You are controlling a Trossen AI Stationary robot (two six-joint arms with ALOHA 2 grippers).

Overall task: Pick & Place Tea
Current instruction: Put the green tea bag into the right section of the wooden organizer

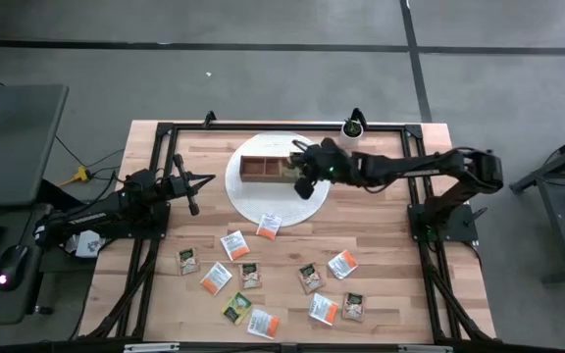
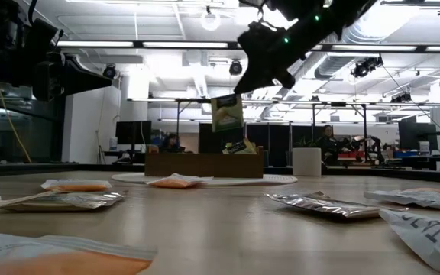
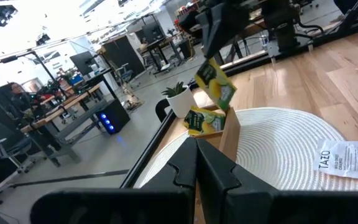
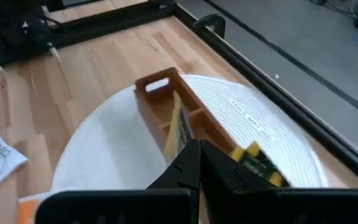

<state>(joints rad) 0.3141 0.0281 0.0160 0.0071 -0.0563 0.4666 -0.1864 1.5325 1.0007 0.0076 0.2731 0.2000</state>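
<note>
A green-yellow tea sachet [image 2: 227, 113] hangs over the right end of the brown wooden box [image 1: 263, 169], with my right gripper [image 1: 305, 183] shut on it. The box stands on a round white mat [image 1: 253, 204]. Another green sachet [image 3: 204, 120] lies in the box's right end. One sachet [image 1: 269, 226] rests on the mat's near edge, and several more [image 1: 263, 284] lie flat on the near half of the table. My left gripper [image 1: 193, 204] waits shut at the table's left, level, holding nothing. My right gripper pinches the sachet's upper edge [image 3: 205, 66] between its two fingers. The fingers slant down from the table's right side. The sachet hangs below them, nearly upright and slightly tilted, clear of the box and the mat.
A small potted plant [image 1: 353, 126] stands at the table's far edge. A black frame [image 1: 263, 126] runs along the table's edges. Bare wood lies between the mat and the loose sachets. A keyboard and a mouse [image 1: 10, 263] sit off the table's left.
</note>
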